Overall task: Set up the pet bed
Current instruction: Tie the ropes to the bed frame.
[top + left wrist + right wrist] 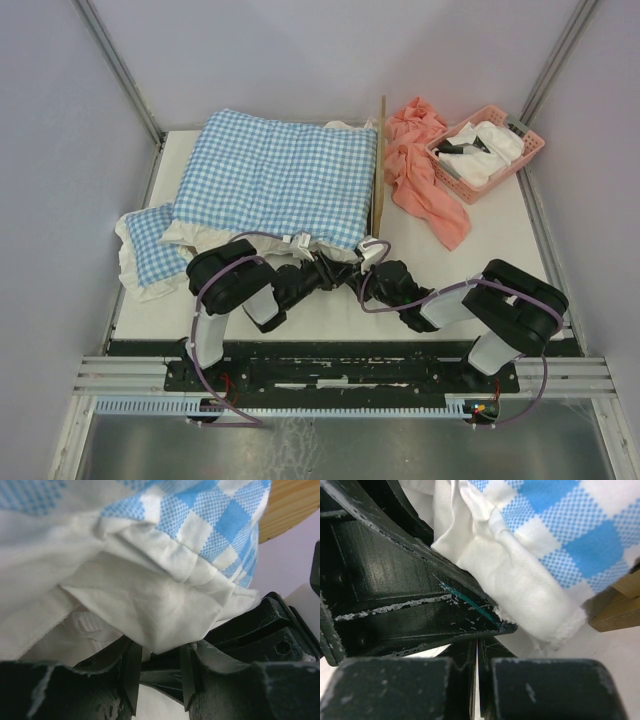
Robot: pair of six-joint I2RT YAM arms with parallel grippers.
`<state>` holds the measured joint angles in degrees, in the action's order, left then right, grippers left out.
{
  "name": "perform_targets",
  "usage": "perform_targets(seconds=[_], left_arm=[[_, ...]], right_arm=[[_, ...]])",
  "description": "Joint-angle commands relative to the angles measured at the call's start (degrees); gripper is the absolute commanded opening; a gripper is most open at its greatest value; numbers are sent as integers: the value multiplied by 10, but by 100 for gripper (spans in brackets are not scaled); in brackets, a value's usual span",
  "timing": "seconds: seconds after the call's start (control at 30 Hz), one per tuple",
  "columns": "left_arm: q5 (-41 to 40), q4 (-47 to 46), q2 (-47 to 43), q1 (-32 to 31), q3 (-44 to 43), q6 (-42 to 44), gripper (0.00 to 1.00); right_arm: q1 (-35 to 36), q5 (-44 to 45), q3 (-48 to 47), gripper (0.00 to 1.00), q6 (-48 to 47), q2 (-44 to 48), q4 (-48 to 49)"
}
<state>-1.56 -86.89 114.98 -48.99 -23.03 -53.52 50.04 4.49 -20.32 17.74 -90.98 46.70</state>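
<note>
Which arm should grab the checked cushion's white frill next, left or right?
Left, probably: the left gripper has its jaws apart with the frill hanging right at the gap. The right gripper is shut, and the frill lies off to its side.

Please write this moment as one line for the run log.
left gripper: open under cushion's white frill | right gripper: shut | blue-and-white checked cushion: covering light-wood pet bed

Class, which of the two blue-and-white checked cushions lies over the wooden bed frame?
The large cushion, spread flat over the pet bed so that only the frame's right edge shows. The small cushion lies off the frame, at the far left.
</note>
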Motion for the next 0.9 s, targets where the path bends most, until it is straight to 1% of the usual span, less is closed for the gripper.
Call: perform_targets(seconds=[0.0, 0.17, 0.27, 0.4, 0.67, 0.87], left_arm=[[-10, -29, 13, -2, -11, -24, 41], [-22, -26, 2, -2, 10, -16, 42], [-23, -3, -6, -1, 8, -12, 44], [-19, -7, -5, -1, 2, -18, 44], [2, -43, 24, -1, -12, -58, 45], [10, -45, 46, -2, -20, -82, 44]], right_arm=[[2, -3, 0, 2, 0, 4, 36], [2, 10, 0, 2, -5, 16, 16], [2, 8, 0, 2, -5, 18, 14], [2, 7, -1, 2, -5, 18, 14], [2, 2, 3, 2, -3, 14, 23], [2, -3, 11, 2, -1, 6, 44]])
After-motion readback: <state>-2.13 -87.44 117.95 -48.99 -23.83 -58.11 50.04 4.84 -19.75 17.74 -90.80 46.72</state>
